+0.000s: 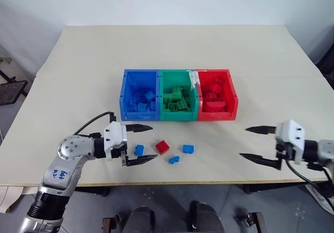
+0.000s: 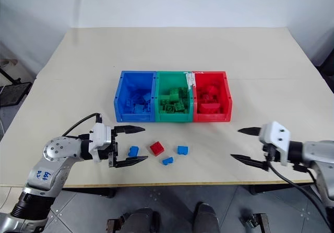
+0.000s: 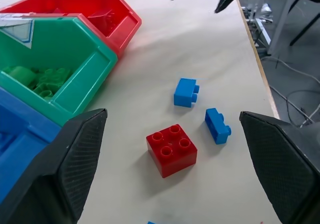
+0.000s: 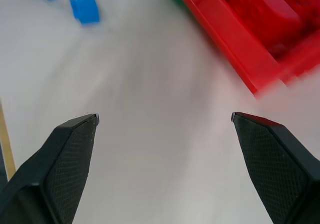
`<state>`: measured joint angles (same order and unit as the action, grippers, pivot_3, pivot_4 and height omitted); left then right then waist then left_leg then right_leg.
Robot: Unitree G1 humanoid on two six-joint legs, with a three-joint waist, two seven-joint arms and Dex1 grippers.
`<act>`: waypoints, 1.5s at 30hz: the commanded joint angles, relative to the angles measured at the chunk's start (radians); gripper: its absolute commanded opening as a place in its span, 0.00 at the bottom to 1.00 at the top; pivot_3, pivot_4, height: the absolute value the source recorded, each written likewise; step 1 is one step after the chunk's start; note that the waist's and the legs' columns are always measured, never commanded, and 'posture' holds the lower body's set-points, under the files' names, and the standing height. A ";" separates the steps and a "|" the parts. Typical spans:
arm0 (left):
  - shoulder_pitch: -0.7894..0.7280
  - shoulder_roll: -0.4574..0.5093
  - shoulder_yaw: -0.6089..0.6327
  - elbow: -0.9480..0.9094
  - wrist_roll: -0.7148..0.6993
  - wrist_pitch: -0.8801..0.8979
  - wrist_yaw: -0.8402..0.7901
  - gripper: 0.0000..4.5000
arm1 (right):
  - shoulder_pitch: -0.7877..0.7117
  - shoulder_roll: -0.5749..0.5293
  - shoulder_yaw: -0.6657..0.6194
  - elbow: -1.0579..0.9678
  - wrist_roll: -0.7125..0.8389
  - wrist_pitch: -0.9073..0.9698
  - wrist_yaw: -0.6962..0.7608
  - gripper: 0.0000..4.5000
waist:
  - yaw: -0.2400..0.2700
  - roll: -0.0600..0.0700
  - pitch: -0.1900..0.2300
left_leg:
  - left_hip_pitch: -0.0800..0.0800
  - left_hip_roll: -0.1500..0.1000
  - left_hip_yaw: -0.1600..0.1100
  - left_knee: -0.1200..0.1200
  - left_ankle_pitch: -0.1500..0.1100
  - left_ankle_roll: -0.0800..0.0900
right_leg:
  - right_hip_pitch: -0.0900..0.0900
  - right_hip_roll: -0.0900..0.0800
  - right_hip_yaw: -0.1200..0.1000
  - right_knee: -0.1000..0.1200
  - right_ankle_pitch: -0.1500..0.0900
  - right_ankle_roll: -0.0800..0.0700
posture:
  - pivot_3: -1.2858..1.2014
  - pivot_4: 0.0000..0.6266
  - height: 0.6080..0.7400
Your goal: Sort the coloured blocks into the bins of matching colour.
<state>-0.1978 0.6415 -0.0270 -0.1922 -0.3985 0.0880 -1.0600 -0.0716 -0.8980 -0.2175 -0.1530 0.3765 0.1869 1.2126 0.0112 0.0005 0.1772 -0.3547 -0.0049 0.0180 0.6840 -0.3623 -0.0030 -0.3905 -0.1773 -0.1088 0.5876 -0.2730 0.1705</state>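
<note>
The table (image 1: 78, 76) is a pale beige rectangular top. At its centre, three bins stand in a touching row: blue bin (image 1: 125, 95), green bin (image 1: 163, 95), red bin (image 1: 232, 95). At 6 o'clock of the bins lie one red block (image 1: 162, 147) and three blue blocks (image 1: 139, 150).

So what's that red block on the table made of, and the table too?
The red block looks like hard, smooth plastic: glossy faces, round moulded studs on top. The table has a matte, pale beige top, maybe laminate or painted board; its darker edge strip hints at wood, but I can't be sure.
</note>
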 commanded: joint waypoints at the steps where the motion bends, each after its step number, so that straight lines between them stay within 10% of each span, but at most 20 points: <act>1: 0.023 0.030 0.031 -0.009 -0.008 -0.026 -0.033 1.00 | -0.085 -0.001 0.112 -0.074 -0.035 0.119 -0.055 0.99 | 0.001 0.000 0.000 | 0.000 0.000 0.000 0.000 0.000 0.000 | 0.000 0.000 0.000 0.000 0.000 0.000 | 0.52 0.24 1.00; 13: 0.194 0.107 0.149 -0.120 -0.075 0.039 -0.035 1.00 | -0.402 0.180 0.545 -0.084 -0.177 0.377 -0.145 0.99 | 0.009 0.000 0.000 | -0.004 0.000 -0.005 0.000 -0.002 -0.001 | -0.002 0.000 -0.004 0.000 0.000 0.000 | 0.52 0.24 1.00; 25: 0.252 0.088 0.183 -0.168 -0.069 0.039 0.007 1.00 | -0.406 0.156 0.553 -0.076 -0.200 0.330 -0.093 0.20 | 0.010 0.000 0.000 | -0.004 0.000 -0.005 0.001 -0.002 -0.001 | -0.002 0.000 -0.005 0.000 0.000 0.000 | 0.52 0.24 1.00; 32: 0.270 -0.019 0.291 -0.166 -0.109 0.063 0.178 1.00 | -0.610 0.345 0.449 -0.075 -0.033 0.481 -0.165 0.20 | -0.016 0.000 0.000 | -0.003 0.001 -0.005 0.001 -0.001 -0.001 | -0.002 0.001 -0.005 0.001 0.000 -0.001 | 0.52 0.24 1.00; 43: 0.425 -0.066 0.411 -0.250 -0.151 0.119 0.284 1.00 | -1.049 0.785 0.482 0.533 -0.205 0.259 -0.457 0.20 | -0.044 0.000 0.000 | -0.002 0.003 -0.007 -0.001 -0.003 -0.004 | -0.003 0.003 -0.006 0.004 0.000 -0.002 | 0.52 0.24 1.00; 45: 0.410 -0.062 0.402 -0.245 -0.143 0.116 0.283 1.00 | -1.066 0.804 0.480 0.598 -0.224 0.211 -0.452 0.36 | -0.043 0.000 0.000 | -0.002 0.004 -0.008 -0.001 -0.003 -0.004 | -0.003 0.004 -0.007 0.004 0.000 -0.002 | 0.52 0.24 1.00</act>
<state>0.2145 0.5719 0.3626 -0.4091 -0.5277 0.2163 -0.7770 -1.1240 -0.0988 0.2704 0.4161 0.1660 0.4518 0.7647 -0.0317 0.0008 0.1774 -0.3568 -0.0008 0.0099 0.6834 -0.3648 -0.0075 -0.3938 -0.1730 -0.1157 0.5920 -0.2731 0.1685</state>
